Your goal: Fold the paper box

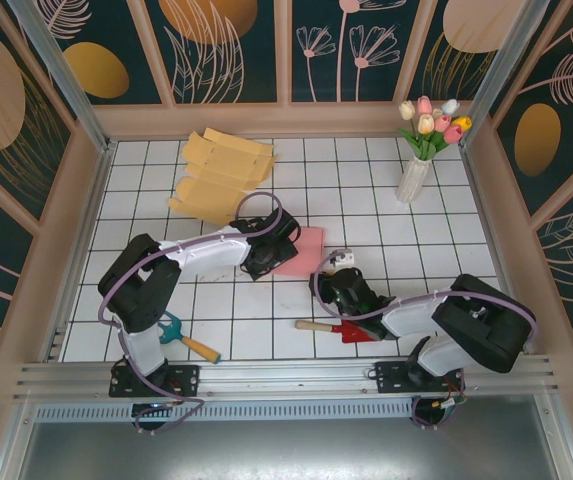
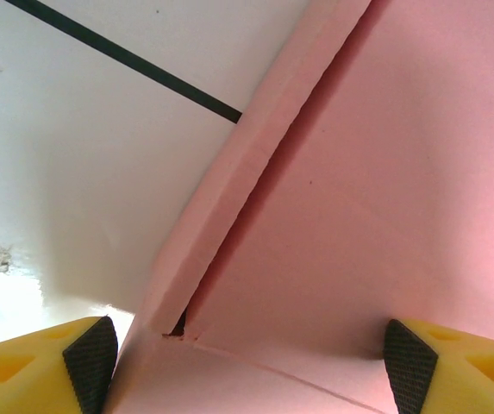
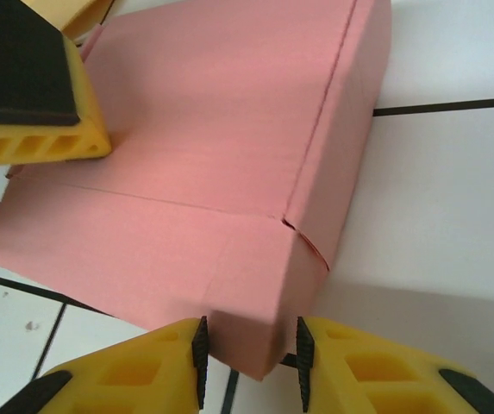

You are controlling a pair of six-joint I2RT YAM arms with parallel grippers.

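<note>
Closest to the lens, found the right gripper (image 3: 248, 362) pinched narrow on the near corner of the pink paper box (image 3: 203, 155), with 1 black pad on each side of that corner. Saw the box lying near the middle of the white tiled table (image 1: 366, 200), between the 2 arms, its right wall folded up and a small slit at the corner crease. Found the left gripper (image 2: 251, 366) spread wide across the box's far side, with 1 yellow finger (image 3: 31, 86) resting on the top panel. Noted, from above, that wrist covering the box's left part.

Spotted a stack of flat yellow cardboard blanks (image 1: 221, 175) beyond the left arm, near the box but apart from it. Noted a white vase (image 1: 413, 182) standing upright at the far right, well apart from the box, with tulips (image 1: 432, 122) in it, pink, white and yellow. Found a red-bladed trowel (image 1: 331, 327) lying just beside the right arm on its near side. Saw a teal-headed tool (image 1: 188, 341) with a wooden handle near the left base.
</note>
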